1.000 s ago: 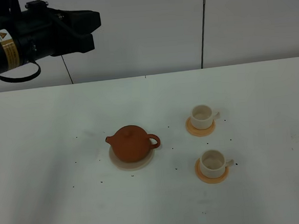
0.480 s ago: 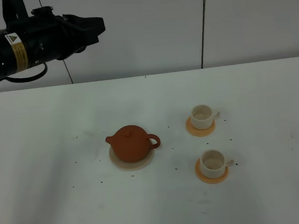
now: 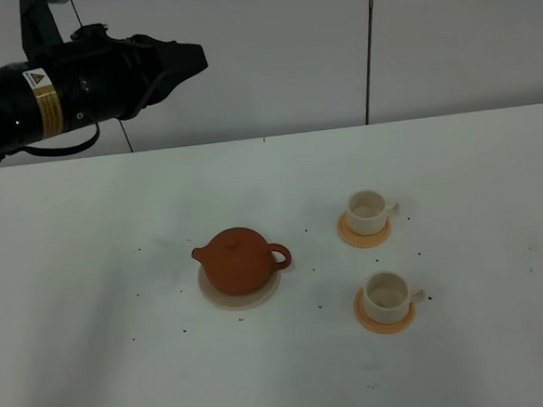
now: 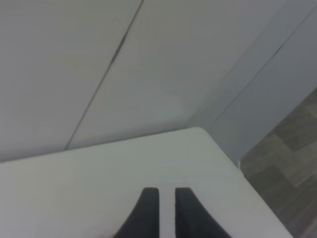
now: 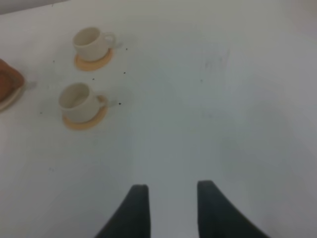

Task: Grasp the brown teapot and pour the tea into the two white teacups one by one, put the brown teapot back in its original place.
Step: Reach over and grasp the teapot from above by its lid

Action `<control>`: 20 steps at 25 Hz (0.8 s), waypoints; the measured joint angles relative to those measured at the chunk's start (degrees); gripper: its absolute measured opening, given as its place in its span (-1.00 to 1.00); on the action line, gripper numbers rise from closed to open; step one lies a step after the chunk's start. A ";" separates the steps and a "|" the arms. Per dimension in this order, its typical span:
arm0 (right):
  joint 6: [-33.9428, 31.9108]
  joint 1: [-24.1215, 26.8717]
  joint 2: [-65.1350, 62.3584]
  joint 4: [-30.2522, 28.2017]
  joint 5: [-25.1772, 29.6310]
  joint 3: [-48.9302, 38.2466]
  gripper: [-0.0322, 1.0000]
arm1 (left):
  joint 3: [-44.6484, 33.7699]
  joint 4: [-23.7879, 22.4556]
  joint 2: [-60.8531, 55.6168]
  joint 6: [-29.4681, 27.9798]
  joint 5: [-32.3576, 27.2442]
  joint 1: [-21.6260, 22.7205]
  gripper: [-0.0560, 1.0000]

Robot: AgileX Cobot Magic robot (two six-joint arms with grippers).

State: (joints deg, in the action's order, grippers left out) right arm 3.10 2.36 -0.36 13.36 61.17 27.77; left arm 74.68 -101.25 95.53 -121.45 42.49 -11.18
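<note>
Hanging level, high above table [image 3: 71, 273], left tool [image 3: 198, 60] slightly parted, empty

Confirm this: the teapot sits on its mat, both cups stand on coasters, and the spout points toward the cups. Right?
Not quite: the exterior high view shows the teapot turning its handle, not its spout, toward the cups. It does sit on its mat, and both cups stand on coasters.

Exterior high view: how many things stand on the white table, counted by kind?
Round terracotta-orange clay teapot: 1
Small cream-white cylindrical teacups: 2
Small round tan-orange coasters: 2
Round flat beige trivet: 1
Total: 6
</note>
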 joint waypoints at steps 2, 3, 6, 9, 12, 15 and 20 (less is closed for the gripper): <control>0.00 0.00 0.00 0.00 0.00 0.00 -0.48 | 0.00 4.02 2.09 -0.04 -0.08 -0.32 -0.63; 0.00 0.00 0.00 0.00 0.00 0.00 -0.48 | 0.00 6.78 3.42 -0.04 -0.21 -0.78 -0.63; 0.00 0.00 0.00 0.04 0.00 0.00 -0.48 | 0.00 14.54 7.19 -0.04 -0.79 -2.88 -0.63; -0.06 0.00 0.00 0.04 0.00 0.00 -0.48 | 0.00 21.80 10.13 0.24 -1.16 -5.27 -0.63; -0.06 0.00 0.00 0.04 0.00 0.00 -0.48 | 0.00 29.61 11.70 3.17 -1.52 -7.38 -0.63; -0.06 0.00 0.00 0.04 0.00 0.00 -0.48 | 0.00 37.08 11.93 9.87 -1.65 -8.89 -0.63; -0.06 0.00 0.00 0.04 0.00 0.00 -0.48 | 0.00 46.71 11.93 20.03 -5.92 -9.34 -0.63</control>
State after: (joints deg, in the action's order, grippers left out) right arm 3.04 2.36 -0.36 13.40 61.17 27.77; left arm 74.68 -54.54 107.46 -101.42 36.57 -20.52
